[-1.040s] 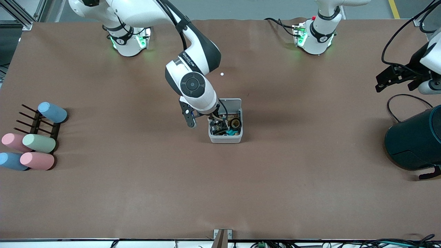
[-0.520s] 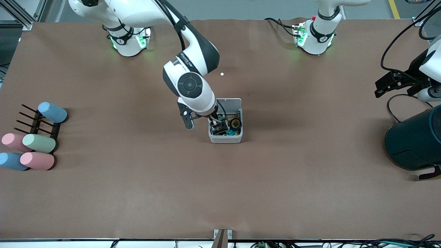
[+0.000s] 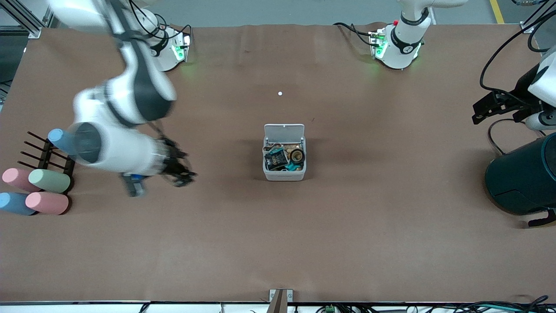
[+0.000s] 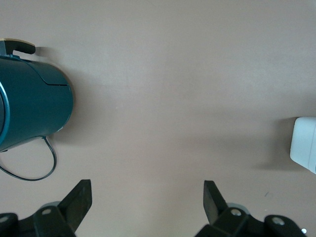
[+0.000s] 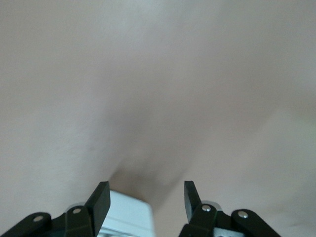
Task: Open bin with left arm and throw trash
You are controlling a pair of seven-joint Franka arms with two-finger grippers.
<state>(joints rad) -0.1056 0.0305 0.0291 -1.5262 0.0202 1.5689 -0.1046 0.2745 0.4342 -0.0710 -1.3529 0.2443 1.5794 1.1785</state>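
The bin (image 3: 284, 174) stands mid-table with its lid (image 3: 284, 131) tipped up and open. Inside lie the black foil packet (image 3: 276, 160) and the dark tape-roll ring (image 3: 297, 155); I cannot make out the rubber-band loop. My right gripper (image 3: 179, 168) is blurred, over bare table toward the right arm's end, well away from the bin. In the right wrist view the right gripper (image 5: 146, 200) is open and empty, with the bin (image 5: 127, 217) seen farther off. My left gripper (image 3: 495, 104) waits at the left arm's end, open and empty in its wrist view (image 4: 146, 197).
A large dark teal cylinder (image 3: 521, 178) lies below the left gripper, also in the left wrist view (image 4: 29, 108). Pastel cylinders (image 3: 47, 180) and a dark rack (image 3: 43, 152) sit at the right arm's end. A small white dot (image 3: 280, 93) lies farther from the camera than the bin.
My right gripper has left the bin and swung fast toward the right arm's end. The bin's contents now show uncovered. The left arm has barely moved.
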